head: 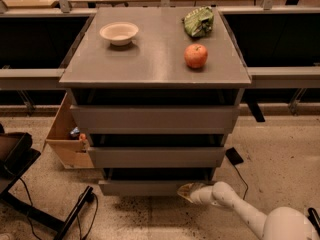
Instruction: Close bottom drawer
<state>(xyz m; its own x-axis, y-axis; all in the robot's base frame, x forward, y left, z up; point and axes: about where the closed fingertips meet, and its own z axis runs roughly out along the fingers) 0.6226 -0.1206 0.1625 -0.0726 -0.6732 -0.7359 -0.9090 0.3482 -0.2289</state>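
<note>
The bottom drawer [145,186] is the narrowest and lowest of three grey drawers in the cabinet. Its slim plain front stands out a little from the cabinet body, with a dark gap above it. My gripper [186,191] is at the end of the white arm [235,209] that reaches in from the lower right. It sits right at the right part of the bottom drawer's front, at floor level. The tray inside the drawer is hidden.
On the grey cabinet top [150,59] are a white bowl [119,33], a red apple [196,55] and a green bag [199,21]. A cardboard box [65,134] stands at the cabinet's left. A black chair base [30,184] is at lower left. A black cable and plug [234,156] lie on the floor.
</note>
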